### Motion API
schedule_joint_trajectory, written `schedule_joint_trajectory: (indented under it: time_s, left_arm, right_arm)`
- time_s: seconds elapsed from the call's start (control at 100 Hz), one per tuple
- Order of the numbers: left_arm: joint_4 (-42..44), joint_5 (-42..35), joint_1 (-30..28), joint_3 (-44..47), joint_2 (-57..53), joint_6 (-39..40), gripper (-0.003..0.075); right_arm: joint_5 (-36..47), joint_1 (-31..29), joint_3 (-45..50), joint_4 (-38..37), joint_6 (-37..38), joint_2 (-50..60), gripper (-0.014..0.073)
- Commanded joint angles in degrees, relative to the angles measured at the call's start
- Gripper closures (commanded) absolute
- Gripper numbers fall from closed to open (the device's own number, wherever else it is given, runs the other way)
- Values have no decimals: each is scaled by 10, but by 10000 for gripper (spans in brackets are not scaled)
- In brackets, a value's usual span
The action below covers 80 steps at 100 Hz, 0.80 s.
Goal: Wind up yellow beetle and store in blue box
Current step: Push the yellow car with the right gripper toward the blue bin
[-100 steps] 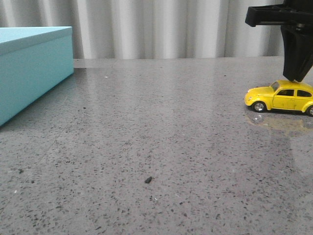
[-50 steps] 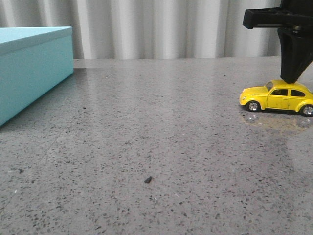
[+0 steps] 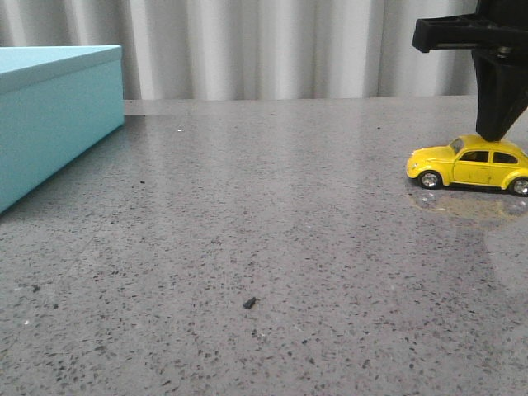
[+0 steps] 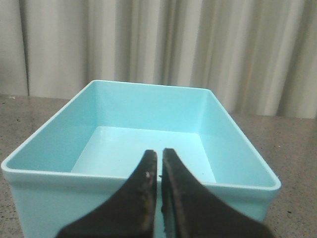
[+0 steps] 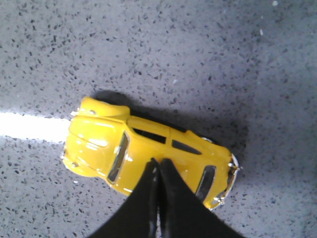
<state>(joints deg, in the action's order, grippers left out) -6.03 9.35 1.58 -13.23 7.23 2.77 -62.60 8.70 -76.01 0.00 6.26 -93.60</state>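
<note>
1. Small bright yellow toy Beetle car point(image 3: 471, 165) with dark windows, silver hubcaps and black tyres: stands on all four wheels at the far right of the grey speckled stone bench point(image 3: 264, 247), nose pointing left in the front view, faintly mirrored in the polished surface beneath it.
2. Same car in the right wrist view point(image 5: 148, 153): seen from above, roof and both end windows visible, body lying at a slant across the frame.
3. Right black gripper point(image 3: 497, 132): comes straight down onto the car's roof, tips touching it. In the right wrist view point(image 5: 158, 166) the jaws are pressed together, with no gap and nothing between them, and rest on the roof's middle.
4. Large light turquoise-blue rectangular box point(image 3: 49, 115) with flat matte sides: sits at the far left of the bench, well apart from the car.
5. Same box in the left wrist view point(image 4: 34, 148): top open, interior bare.
6. Left black gripper point(image 4: 159, 163): jaws closed together, empty, above the near wall of the box.
7. Small dark speck point(image 3: 249, 303): lies on the bench, near the front centre.
8. Pale pleated curtain point(image 3: 264, 49): hangs behind the bench.
</note>
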Motion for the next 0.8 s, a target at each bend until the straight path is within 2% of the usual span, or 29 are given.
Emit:
schedule_joint_trajectory:
  time_s: [0.0,0.79]
  left_arm:
    - [-6,-45,-1,-20,12,5,741]
    - [-6,-45,-1,-20,12,5,741]
  right_arm:
    - [-14,-6,5,-39,12,-1,655]
    - [-75,-109,5,-67,12,-1,655]
